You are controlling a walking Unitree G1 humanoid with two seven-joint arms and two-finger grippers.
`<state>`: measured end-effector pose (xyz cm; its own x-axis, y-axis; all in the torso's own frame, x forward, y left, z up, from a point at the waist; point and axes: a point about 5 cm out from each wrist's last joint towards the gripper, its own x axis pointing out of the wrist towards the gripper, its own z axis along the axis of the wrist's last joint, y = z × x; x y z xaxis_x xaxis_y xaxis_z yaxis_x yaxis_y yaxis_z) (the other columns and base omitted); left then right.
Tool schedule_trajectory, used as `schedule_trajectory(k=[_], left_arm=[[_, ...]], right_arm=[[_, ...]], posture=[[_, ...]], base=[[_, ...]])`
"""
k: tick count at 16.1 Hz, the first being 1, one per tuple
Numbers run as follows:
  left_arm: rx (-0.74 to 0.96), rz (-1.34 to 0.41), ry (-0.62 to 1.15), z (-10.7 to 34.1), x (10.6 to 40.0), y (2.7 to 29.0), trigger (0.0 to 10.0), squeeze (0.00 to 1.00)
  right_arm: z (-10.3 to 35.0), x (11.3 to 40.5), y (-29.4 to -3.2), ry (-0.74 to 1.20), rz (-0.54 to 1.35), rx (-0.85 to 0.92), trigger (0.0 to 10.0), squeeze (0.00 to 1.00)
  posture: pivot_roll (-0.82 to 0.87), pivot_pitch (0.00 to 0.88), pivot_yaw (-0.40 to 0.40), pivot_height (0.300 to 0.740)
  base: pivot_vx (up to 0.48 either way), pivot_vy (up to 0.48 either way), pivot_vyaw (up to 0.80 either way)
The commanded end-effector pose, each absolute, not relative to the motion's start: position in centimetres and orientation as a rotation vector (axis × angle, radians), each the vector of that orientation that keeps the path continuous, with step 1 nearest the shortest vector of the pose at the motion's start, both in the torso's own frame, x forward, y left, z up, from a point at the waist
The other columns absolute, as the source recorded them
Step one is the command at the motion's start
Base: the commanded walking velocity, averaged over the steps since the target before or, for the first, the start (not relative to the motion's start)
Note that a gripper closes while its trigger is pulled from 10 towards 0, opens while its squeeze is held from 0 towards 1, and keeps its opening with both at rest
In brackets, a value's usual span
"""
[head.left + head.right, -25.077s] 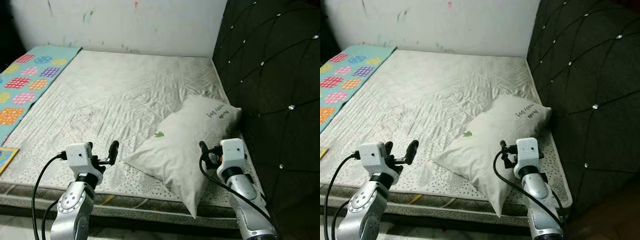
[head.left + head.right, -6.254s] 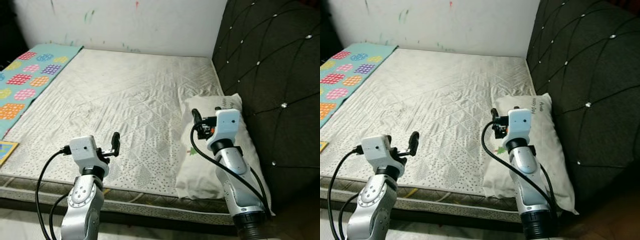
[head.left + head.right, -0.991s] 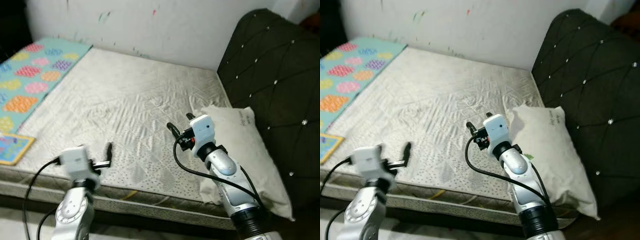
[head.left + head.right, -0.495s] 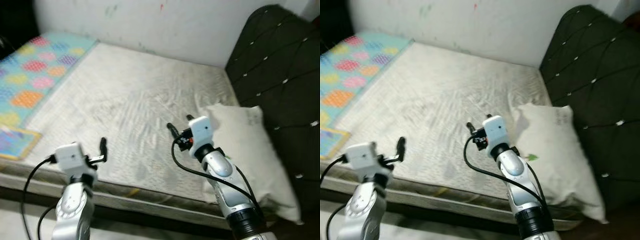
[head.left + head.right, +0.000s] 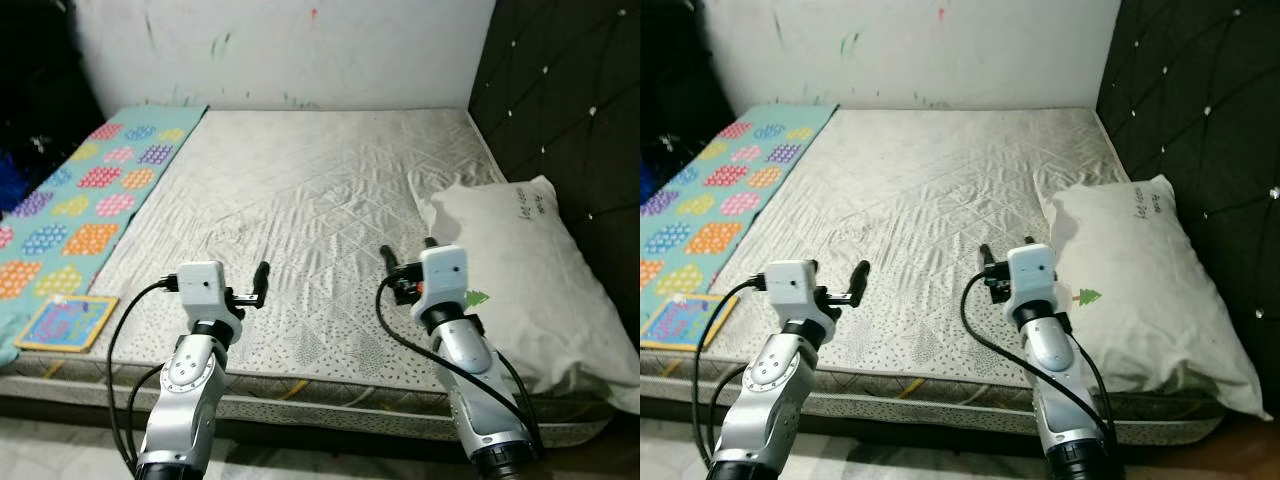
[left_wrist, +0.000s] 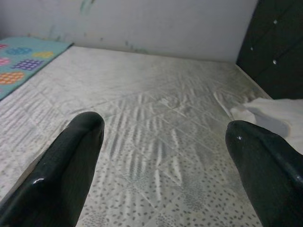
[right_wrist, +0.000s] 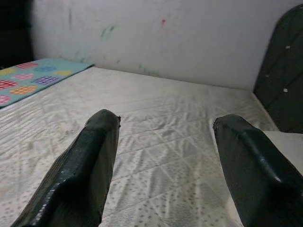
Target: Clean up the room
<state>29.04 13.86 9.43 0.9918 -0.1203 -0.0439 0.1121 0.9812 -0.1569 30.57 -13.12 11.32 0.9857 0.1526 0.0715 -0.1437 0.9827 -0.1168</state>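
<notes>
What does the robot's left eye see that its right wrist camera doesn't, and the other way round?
Left eye view, not the right wrist view: both silver arms, the left gripper, a green tree print, and a colourful picture board near the bed's front edge.
Right wrist view, not the left eye view: a close look along the right gripper, its black fingers spread wide apart.
Both: the white mattress, the patterned blanket, the paint-marked wall, the dark headboard and part of the pillow.
</notes>
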Motion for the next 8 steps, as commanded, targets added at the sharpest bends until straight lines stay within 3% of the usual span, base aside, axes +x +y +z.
schedule_trajectory(k=[1,5,8], left_arm=[[-0.186,-0.115,0.07,9.24,29.41,14.1,10.0,0.0],[-0.188,-0.114,0.073,8.94,29.16,14.75,10.0,0.0],[-0.224,-0.134,0.067,9.04,28.73,14.64,10.0,0.0]], right_arm=[[12.34,30.77,-13.03,-0.111,0.13,-0.118,10.0,0.0],[12.49,30.45,-13.06,-0.112,0.122,-0.09,10.0,0.0],[12.22,30.56,-12.95,-0.093,0.107,-0.053,10.0,0.0]], posture=[[-0.19,0.0,0.11,0.74],[-0.18,0.0,0.111,0.74],[-0.16,0.0,0.09,0.74]], base=[[0.0,0.0,0.0],[0.0,0.0,0.0],[0.0,0.0,-0.71]])
